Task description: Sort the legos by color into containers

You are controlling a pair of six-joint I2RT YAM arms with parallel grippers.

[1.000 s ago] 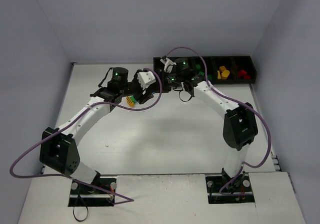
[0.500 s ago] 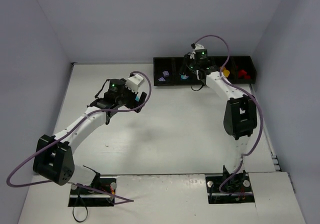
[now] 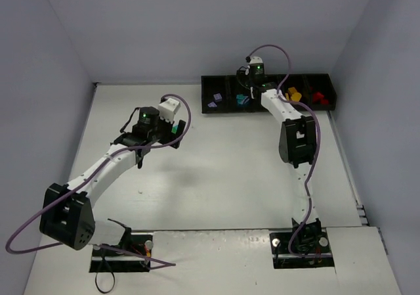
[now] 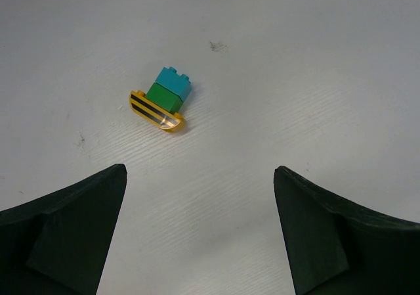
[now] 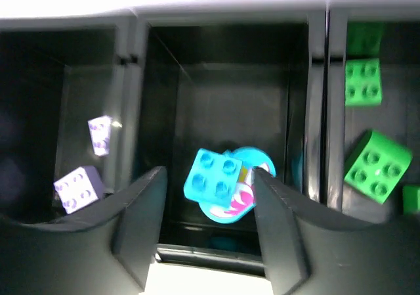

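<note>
Right wrist view: right gripper (image 5: 210,174), part-open, hangs over a teal brick (image 5: 213,180) lying in the tray (image 5: 317,111); left gripper (image 4: 200,171), wide open, faces a teal-green-yellow stack (image 4: 163,101) on the table (image 4: 315,65).

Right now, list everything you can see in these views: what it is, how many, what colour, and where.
Tray: one, black, a row of bins, far edge of table.
Lilac bricks: two, leftmost bin in the right wrist view.
Teal bricks: at least two, one rounded with pink marks, next bin.
Green bricks: at least three, bin right of teal.
Yellow bricks: count unclear, bin further right.
Red bricks: count unclear, bin right of yellow.
Stack: one, teal, green and striped yellow pieces joined, on the table.
Table: one, white.
Left gripper: open, near the stack.
Right gripper: open, over the teal bin.
</note>
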